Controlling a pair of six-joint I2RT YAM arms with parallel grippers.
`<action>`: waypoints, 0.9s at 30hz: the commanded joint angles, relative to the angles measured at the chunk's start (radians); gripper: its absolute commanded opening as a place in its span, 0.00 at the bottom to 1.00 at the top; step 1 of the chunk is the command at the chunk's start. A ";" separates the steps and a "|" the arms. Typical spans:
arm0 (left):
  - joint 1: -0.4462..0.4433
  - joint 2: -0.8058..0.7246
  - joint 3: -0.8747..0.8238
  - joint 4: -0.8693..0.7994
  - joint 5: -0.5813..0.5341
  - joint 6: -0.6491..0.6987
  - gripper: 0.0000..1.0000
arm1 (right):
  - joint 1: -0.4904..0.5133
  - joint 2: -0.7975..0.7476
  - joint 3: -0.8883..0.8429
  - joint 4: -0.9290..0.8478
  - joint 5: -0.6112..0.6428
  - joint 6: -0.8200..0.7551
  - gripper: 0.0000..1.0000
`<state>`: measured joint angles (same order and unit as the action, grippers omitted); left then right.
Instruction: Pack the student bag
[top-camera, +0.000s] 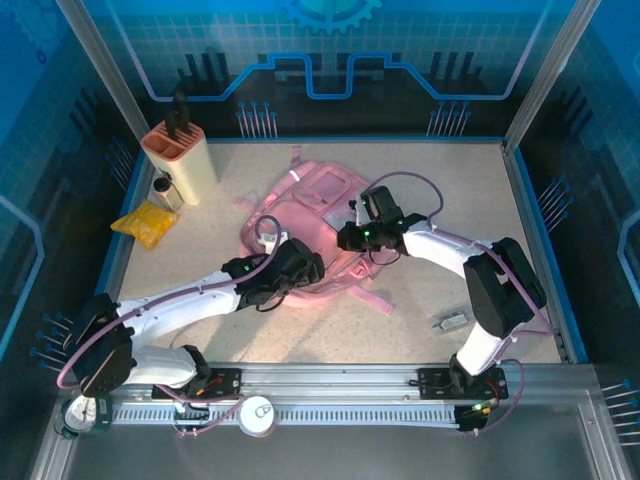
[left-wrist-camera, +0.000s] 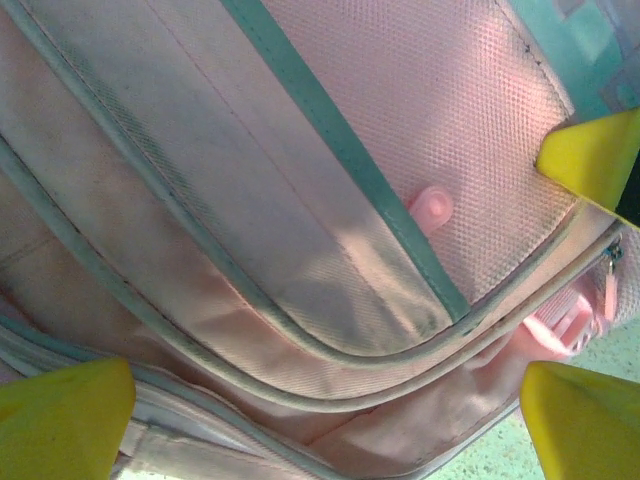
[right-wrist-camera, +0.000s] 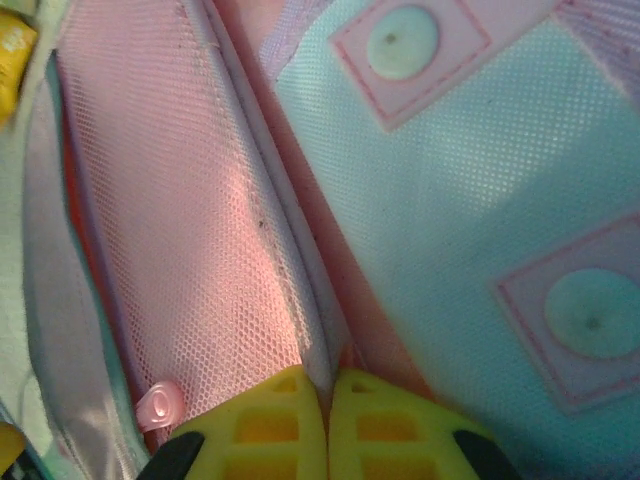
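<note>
The student bag, a soft pink backpack, lies flat in the middle of the table. My left gripper hovers over its near edge, open, its yellow fingers set wide apart with the bag's piped seams and pink fabric spanning the gap under my left gripper. My right gripper sits on the bag's right part. In the right wrist view my right gripper is shut on a grey-edged fold of the student bag, between pink mesh and a translucent panel.
A beige holder with dark tools stands back left, a small bottle and a yellow packet beside it. A small grey object lies near the right arm's base. Pink straps trail toward the front.
</note>
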<state>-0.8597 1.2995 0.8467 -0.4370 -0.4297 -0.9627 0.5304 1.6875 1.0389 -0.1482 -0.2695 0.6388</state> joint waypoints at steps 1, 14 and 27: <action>-0.017 0.004 0.045 -0.068 -0.075 -0.026 0.99 | 0.057 -0.048 -0.053 0.131 -0.029 0.106 0.00; -0.165 0.022 0.088 -0.237 -0.183 -0.200 0.99 | 0.142 -0.151 -0.155 0.281 0.068 0.248 0.00; -0.179 0.258 0.258 -0.335 -0.262 -0.343 0.99 | 0.152 -0.155 -0.196 0.330 0.060 0.287 0.00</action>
<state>-1.0389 1.5394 1.0657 -0.7250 -0.6209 -1.2304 0.6716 1.5600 0.8585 0.1101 -0.1646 0.9073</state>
